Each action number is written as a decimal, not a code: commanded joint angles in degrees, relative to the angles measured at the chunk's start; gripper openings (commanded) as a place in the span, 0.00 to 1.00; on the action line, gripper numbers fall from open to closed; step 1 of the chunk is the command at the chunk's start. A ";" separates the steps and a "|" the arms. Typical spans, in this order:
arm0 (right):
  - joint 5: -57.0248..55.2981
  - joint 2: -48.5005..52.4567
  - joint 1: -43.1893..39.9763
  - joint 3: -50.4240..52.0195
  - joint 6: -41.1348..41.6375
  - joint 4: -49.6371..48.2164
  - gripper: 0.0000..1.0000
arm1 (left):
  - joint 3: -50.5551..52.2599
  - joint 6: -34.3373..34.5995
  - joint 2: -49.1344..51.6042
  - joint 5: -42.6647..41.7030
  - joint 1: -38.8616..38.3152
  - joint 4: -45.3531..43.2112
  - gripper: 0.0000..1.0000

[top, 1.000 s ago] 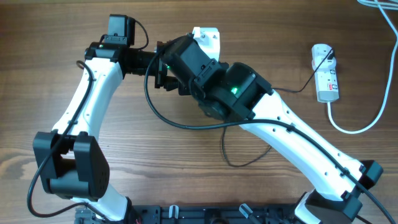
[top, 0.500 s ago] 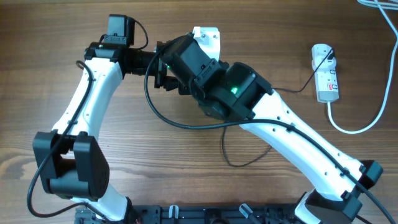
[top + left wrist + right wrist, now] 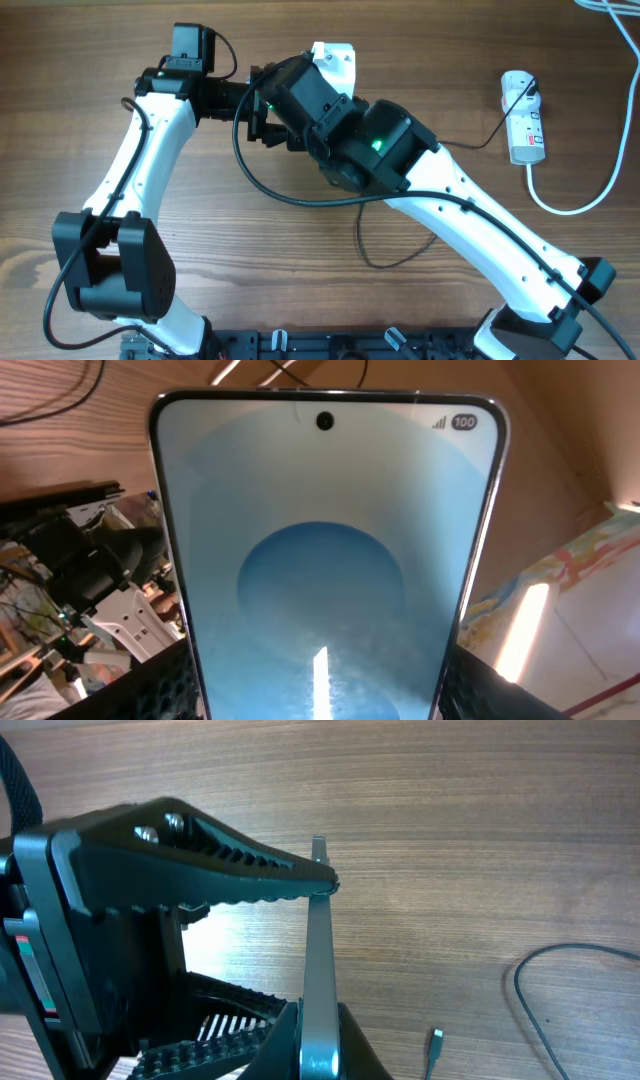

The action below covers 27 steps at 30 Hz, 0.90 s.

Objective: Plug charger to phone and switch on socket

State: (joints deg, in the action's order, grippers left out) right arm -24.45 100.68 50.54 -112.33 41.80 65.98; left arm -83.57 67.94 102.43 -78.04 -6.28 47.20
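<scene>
The phone (image 3: pixel 320 550) fills the left wrist view with its cyan screen. My left gripper (image 3: pixel 320 695) is opening at its two long sides. In the right wrist view the phone (image 3: pixel 318 950) is edge-on and upright above the table. My right gripper (image 3: pixel 322 1042) is shut on its thin edge, with the left gripper (image 3: pixel 200 870) beside it. Overhead, the left gripper (image 3: pixel 260 115) and right gripper (image 3: pixel 300 95) meet and hide the phone. The charger's tip (image 3: pixel 433 1042) lies loose on the table. Its cable (image 3: pixel 488 137) runs to the socket (image 3: pixel 524 120) at the far right.
A thick white cord (image 3: pixel 590 200) loops from the socket toward the right edge. The charger cable loops on the table under the right arm (image 3: pixel 368 252). A white rounded piece (image 3: pixel 334 62) pokes out beyond the right wrist; I cannot tell what it is.
The white piece by the right wrist has edged slightly up and right. Nothing else has visibly changed.
</scene>
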 commanded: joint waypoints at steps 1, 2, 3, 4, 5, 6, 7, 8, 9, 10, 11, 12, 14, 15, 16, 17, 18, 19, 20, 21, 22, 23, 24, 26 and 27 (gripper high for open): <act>-0.87 1.11 0.02 -0.81 -0.70 -0.24 0.05 | -0.79 0.04 -1.84 -2.43 0.13 -0.13 0.89; -0.87 1.11 0.02 -0.81 -0.70 -0.22 0.05 | -0.76 0.04 -1.84 -2.43 0.13 -0.13 0.95; -0.85 1.11 0.02 -0.81 -0.68 -0.20 0.05 | -0.76 0.04 -1.84 -2.40 0.13 -0.13 1.00; -0.92 1.11 0.02 -0.81 -0.24 -0.17 0.05 | -0.79 0.04 -1.84 -2.21 0.13 -0.13 1.00; -1.33 1.11 0.02 -0.81 1.16 -0.02 0.04 | -0.79 0.04 -1.84 -1.77 0.13 -0.15 1.00; -1.57 1.11 0.02 -0.81 1.99 0.04 0.04 | -0.76 0.07 -1.84 -1.14 0.13 -0.13 1.00; -1.90 1.11 0.00 -0.81 2.82 0.04 0.04 | -0.76 0.07 -1.84 -0.50 0.13 -0.13 1.00; -2.45 1.11 0.00 -0.81 3.58 0.07 0.04 | -0.79 0.07 -1.84 0.24 0.13 -0.13 1.00; -4.04 1.11 0.00 -0.81 5.95 0.04 0.04 | -0.76 0.07 -1.84 1.92 0.13 -0.13 1.00; -4.72 1.11 0.00 -0.81 6.97 0.04 0.04 | -0.76 0.07 -1.84 2.45 0.13 -0.13 1.00; -5.75 1.11 0.00 -0.81 8.28 0.04 0.04 | -0.79 0.07 -1.84 3.13 0.13 -0.13 1.00; -7.10 1.11 0.00 -0.81 9.70 0.07 0.04 | -0.76 0.07 -1.84 3.74 0.13 -0.13 1.00; -9.81 1.11 0.00 -0.81 11.47 0.09 0.04 | -0.79 0.07 -1.84 4.70 0.13 -0.13 1.00; -10.38 1.11 0.00 -0.81 12.11 0.09 0.04 | -0.79 0.07 -1.84 5.11 0.13 -0.13 1.00; -10.97 1.11 -0.04 -0.81 13.64 0.04 0.04 | -0.76 0.04 -1.84 5.88 0.13 -0.13 1.00; -10.99 1.11 -0.13 -0.81 15.10 0.07 0.05 | -0.79 0.04 -1.84 6.29 0.13 -0.13 1.00; -10.95 1.11 -0.26 -0.81 16.74 0.09 0.04 | -0.79 0.07 -1.84 6.64 0.13 -0.13 1.00; -10.95 1.11 -0.33 -0.81 18.62 0.26 0.04 | -0.79 0.07 -1.84 6.82 0.13 -0.13 1.00; -10.95 1.11 -0.46 -0.81 22.71 0.90 0.04 | -0.76 0.07 -1.84 6.80 0.13 -0.13 1.00; -10.86 1.11 -0.59 -0.81 26.05 1.44 0.04 | -0.79 0.07 -1.84 6.80 0.13 -0.11 1.00; -10.67 1.11 -0.66 -0.81 28.92 2.03 0.04 | -0.76 0.07 -1.84 6.80 0.13 -0.11 1.00; -10.47 1.11 -0.70 -0.81 31.26 2.54 0.04 | -0.76 0.07 -1.84 6.80 0.13 -0.13 1.00; -10.25 1.11 -0.70 -0.81 32.61 2.78 0.04 | -0.79 0.09 -1.84 6.80 0.13 -0.11 1.00; -9.60 1.11 -0.68 -0.81 36.35 3.13 0.04 | -0.79 0.66 -1.84 6.78 0.13 -0.13 1.00; -9.16 1.11 -0.68 -0.81 38.25 3.15 0.04 | -0.79 1.57 -1.84 6.78 0.13 -0.11 1.00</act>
State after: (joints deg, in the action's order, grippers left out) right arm -32.23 101.16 50.15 -112.33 69.32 69.21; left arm -83.59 68.27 102.41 -71.79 -6.31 47.24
